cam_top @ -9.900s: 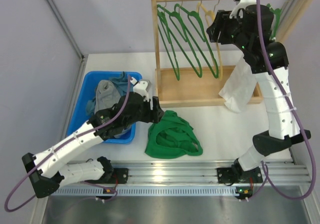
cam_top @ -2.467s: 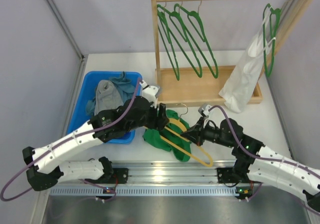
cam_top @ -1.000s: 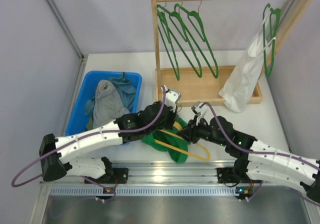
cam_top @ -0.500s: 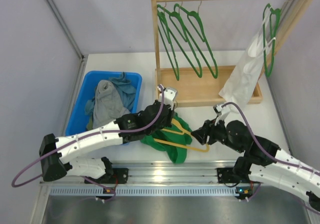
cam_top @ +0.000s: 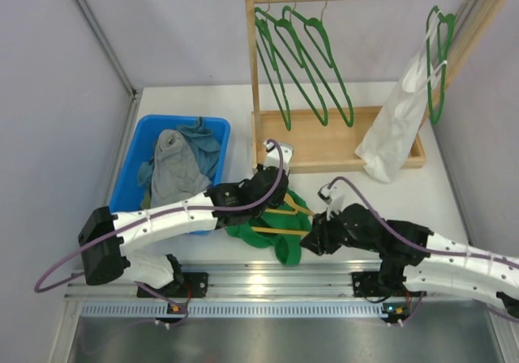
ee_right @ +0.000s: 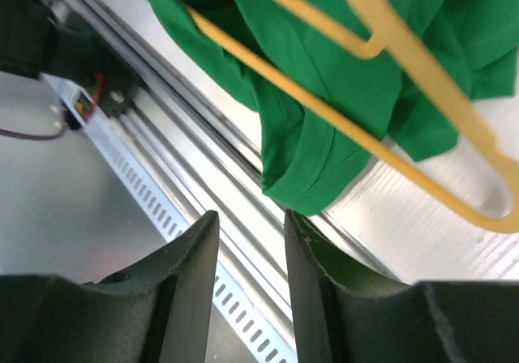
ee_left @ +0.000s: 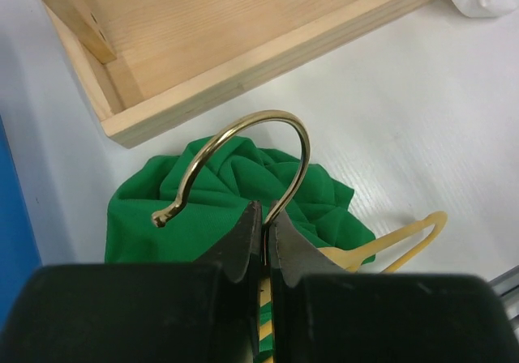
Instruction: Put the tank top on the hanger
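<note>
So: white table [cam_top: 422,193], grey walls [cam_top: 162,31]; L gripper [ee_left: 261,217] tight on hanger [ee_right: 434,87] (R gripper [ee_right: 250,225] agape, empty).

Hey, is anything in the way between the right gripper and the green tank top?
Nothing visible does. The right gripper, jaws apart and empty, hovers just off the tank top at its lower hem. The yellow hanger lies across the fabric farther in, its hook pinched by the left gripper.
</note>
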Controlling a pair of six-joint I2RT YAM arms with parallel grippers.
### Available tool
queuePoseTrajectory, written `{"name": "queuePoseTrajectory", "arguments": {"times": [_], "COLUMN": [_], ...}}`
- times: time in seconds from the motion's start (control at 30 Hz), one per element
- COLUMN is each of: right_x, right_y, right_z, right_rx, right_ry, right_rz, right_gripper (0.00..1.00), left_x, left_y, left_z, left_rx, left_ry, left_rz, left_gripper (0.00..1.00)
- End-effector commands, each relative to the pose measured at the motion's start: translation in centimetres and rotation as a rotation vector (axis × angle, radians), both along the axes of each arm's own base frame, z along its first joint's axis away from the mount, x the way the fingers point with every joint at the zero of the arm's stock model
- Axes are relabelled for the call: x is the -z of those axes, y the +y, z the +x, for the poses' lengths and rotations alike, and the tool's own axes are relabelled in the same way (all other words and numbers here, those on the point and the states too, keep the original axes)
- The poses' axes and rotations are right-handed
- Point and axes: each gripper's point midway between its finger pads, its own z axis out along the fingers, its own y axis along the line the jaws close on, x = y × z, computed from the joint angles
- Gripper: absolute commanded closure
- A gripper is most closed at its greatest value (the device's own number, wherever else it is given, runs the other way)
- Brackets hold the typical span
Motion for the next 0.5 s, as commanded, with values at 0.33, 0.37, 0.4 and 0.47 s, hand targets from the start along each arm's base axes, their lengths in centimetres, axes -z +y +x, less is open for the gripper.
{"name": "queuePoseTrajectory", "arguments": {"times": [0.33, 0.37, 0.4, 0.47], "right_x": [5.6, 5.6, 5.4, 6.1], "right_y": [4.2, 4.4, 4.7, 5.1], "right_z": [-0.2, -0.1, -0.1, -0.1], "right_rx": [0.209, 0.214, 0.217, 0.232], "right_ry": [0.117, 0.118, 0.113, 0.120], "right_rz": [-0.169, -0.173, -0.171, -0.195], "right_gripper": [0.57, 0.54, 0.52, 0.46], "left_x": [-4.3, -4.4, -4.5, -4.6], "left_y": [-1.3, -1.1, -1.2, -1.1], "left_z": [0.9, 0.9, 0.9, 0.9], "left_rx": [-0.025, -0.027, -0.024, -0.024], "left_ry": [-0.052, -0.052, -0.053, -0.054], "left_rz": [-0.126, -0.124, -0.129, -0.132], "left_gripper": [1.00, 1.00, 1.00, 1.00]}}
